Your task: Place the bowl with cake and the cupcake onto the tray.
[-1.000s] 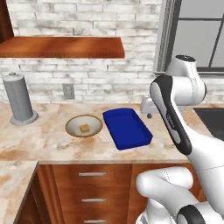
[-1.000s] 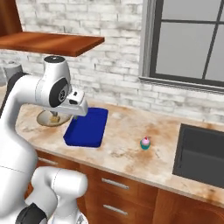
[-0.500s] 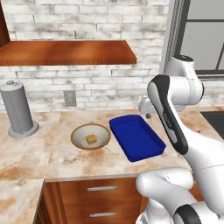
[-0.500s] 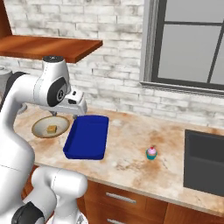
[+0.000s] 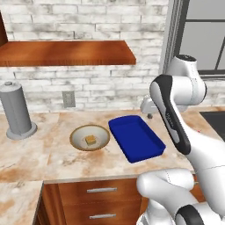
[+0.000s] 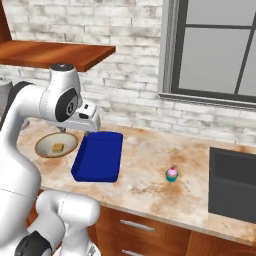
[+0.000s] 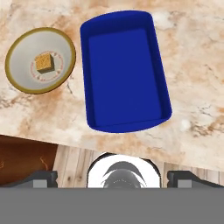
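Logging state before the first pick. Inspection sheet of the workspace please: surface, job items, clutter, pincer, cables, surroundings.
Surface: marbled beige counter over wood drawers.
Bowl with cake: on the counter just beside the tray, not on it; cake cube at its centre.
Tray: dark blue, flat on the counter, nothing in it.
Cupcake: upright on the counter, apart from the tray, between it and the sink.
Clutter: grey cylinder standing near the wall, beyond the bowl.
Pincer: above the tray, fingertips spread wide at the hand view's bottom edge, holding nothing.
Cables: nothing seen.
Surroundings: brick wall, wooden shelf, wall outlet, window.
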